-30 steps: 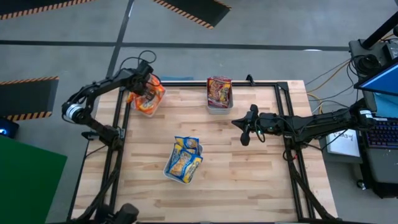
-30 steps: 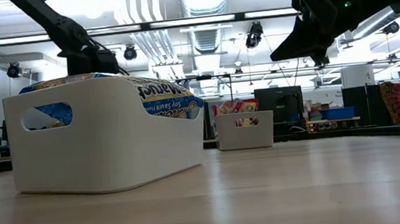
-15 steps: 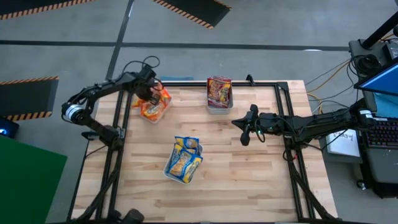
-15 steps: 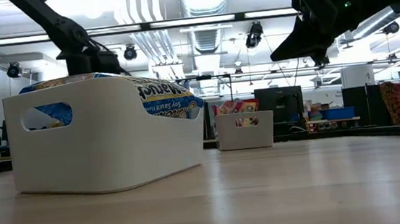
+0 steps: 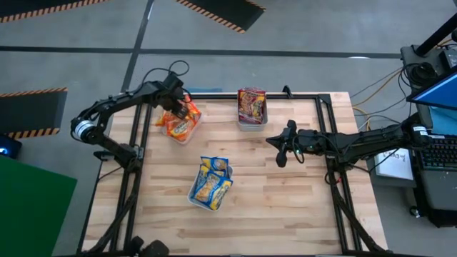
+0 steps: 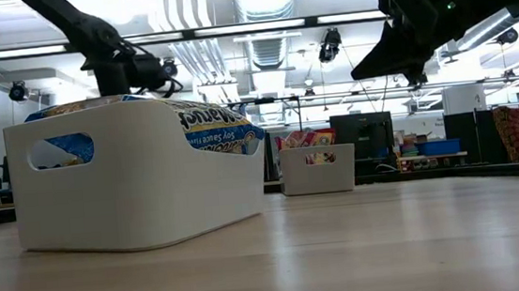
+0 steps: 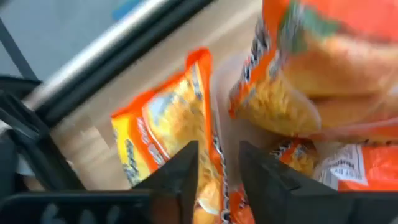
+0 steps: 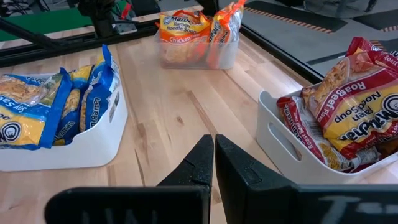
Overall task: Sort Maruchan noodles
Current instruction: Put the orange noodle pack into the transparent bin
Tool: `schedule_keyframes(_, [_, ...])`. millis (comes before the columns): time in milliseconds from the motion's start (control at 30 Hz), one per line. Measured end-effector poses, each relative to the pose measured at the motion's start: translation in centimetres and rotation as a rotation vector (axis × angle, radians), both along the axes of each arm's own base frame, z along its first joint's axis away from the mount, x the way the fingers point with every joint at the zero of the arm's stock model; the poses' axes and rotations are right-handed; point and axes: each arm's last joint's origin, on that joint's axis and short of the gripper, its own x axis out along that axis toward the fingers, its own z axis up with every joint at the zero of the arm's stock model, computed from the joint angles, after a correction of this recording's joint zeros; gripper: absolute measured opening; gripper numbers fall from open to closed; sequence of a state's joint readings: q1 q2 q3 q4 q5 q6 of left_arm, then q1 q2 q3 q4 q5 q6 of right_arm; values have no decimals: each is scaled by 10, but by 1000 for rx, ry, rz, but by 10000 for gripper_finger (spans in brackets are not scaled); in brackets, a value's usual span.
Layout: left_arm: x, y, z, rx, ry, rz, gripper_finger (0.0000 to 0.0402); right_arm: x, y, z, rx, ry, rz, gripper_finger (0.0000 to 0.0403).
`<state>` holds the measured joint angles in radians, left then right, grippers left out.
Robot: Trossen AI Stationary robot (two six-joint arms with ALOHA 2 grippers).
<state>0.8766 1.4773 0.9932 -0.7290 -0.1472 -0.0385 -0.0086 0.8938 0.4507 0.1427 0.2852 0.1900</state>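
Directly beneath the left gripper point(image 5: 176, 108), whose fingers stand slightly apart around an upright orange packet point(image 7: 165, 146), lies the tray point(image 5: 191, 128) of orange noodles; the shut right gripper point(image 5: 280, 148) waits well apart.

A: Where do the three bins sit on the table point(image 5: 285, 207)?

B: One bin point(image 5: 180, 123) far-left under the left gripper point(image 5: 176, 107), one bin point(image 5: 252, 108) far-centre, one bin point(image 5: 211, 184) nearer, mid-table.

A: Noodles?

B: Packets point(image 5: 211, 180) inside each; the right gripper point(image 5: 280, 150) hangs right of centre.

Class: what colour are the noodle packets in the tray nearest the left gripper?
Orange packets, clearest in the right wrist view.
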Motion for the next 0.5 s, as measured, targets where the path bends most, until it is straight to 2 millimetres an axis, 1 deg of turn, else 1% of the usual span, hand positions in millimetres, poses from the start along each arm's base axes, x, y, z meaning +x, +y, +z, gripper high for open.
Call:
schedule_keyframes(100, [-1,5,6,35,9,-1,127,0,0,0,0,4,0,9])
schedule_keyframes(200, [-6,9,7,35,13,14,148,0,0,0,0,4,0,9])
schedule_keyframes(400, [-25,20,-4,-5,19,85,157,0,0,0,0,4,0,9])
schedule_keyframes(500, [-26,21,-10,-68,-30,72,157,0,0,0,0,4,0,9])
